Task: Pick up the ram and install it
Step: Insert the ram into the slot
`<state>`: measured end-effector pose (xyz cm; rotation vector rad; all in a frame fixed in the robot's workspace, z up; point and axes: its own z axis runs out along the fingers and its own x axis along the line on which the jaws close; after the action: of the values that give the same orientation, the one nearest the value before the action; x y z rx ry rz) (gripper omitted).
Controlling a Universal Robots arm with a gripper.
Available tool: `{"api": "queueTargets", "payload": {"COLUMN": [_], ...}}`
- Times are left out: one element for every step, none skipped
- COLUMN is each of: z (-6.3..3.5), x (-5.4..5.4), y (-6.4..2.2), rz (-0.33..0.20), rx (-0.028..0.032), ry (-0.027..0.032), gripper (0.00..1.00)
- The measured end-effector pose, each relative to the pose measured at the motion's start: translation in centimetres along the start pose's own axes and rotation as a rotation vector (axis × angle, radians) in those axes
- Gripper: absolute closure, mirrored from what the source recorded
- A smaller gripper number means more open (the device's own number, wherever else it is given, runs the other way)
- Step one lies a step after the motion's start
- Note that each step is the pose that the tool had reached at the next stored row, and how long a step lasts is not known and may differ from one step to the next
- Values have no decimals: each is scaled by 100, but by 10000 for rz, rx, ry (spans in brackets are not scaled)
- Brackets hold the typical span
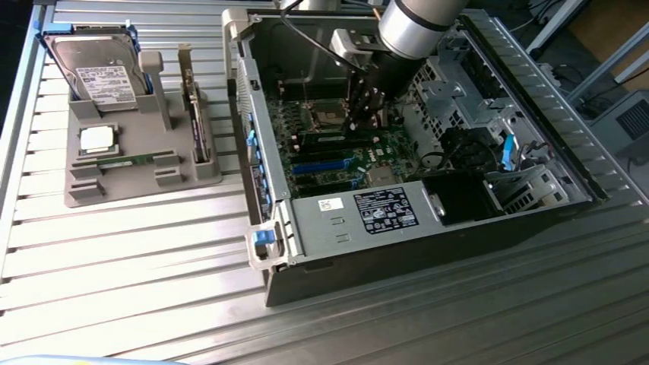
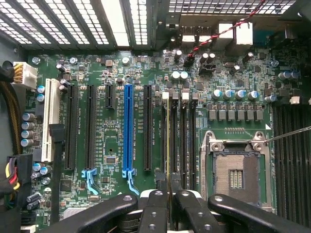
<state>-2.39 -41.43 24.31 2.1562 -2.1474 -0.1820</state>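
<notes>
My gripper [image 2: 168, 194] is shut on the ram [image 2: 168, 141]. In the wrist view the ram shows edge-on, as a thin yellow-green line running along one of the black memory slots [image 2: 181, 141] beside the processor socket [image 2: 238, 170]. I cannot tell whether the stick is touching the slot or hovering just over it. In the exterior view the gripper [image 1: 363, 114] reaches down inside the open computer case [image 1: 304, 228], low over the green motherboard [image 1: 324, 163]. The identical twin ram [image 1: 127, 160] lies on the grey parts holder [image 1: 142, 182] at the exterior view's left.
The holder also carries a hard drive [image 1: 96, 68], a square silver processor [image 1: 96, 138] and an upright expansion card [image 1: 194, 114]. Inside the case are a power supply [image 1: 375, 211], drive cages [image 1: 446, 84] and loose cables [image 1: 446, 156]. Case walls close in around the arm.
</notes>
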Motion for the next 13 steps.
{"api": "queueTargets", "payload": {"z": [1,2,4,10,13,13,13,13,13,13,13,13,13], "x": [1,1,1,1,1,0,0,-1,-4,-5,-9,-9,-9], "y": [0,-1,-1,-2,-2,-2,-2,-2,-2,-2,-2,-2,-2], "rz": [1,0,0,0,0,0,0,1,3,3,4,3,3], "rx": [0,-1,0,0,-1,-1,-1,-2,-1,-1,-1,-1,-1], "ry": [-1,0,0,-1,-1,0,1,7,16,21,22,22,22], "gripper": [87,87,87,87,87,87,87,87,87,87,87,87,87]}}
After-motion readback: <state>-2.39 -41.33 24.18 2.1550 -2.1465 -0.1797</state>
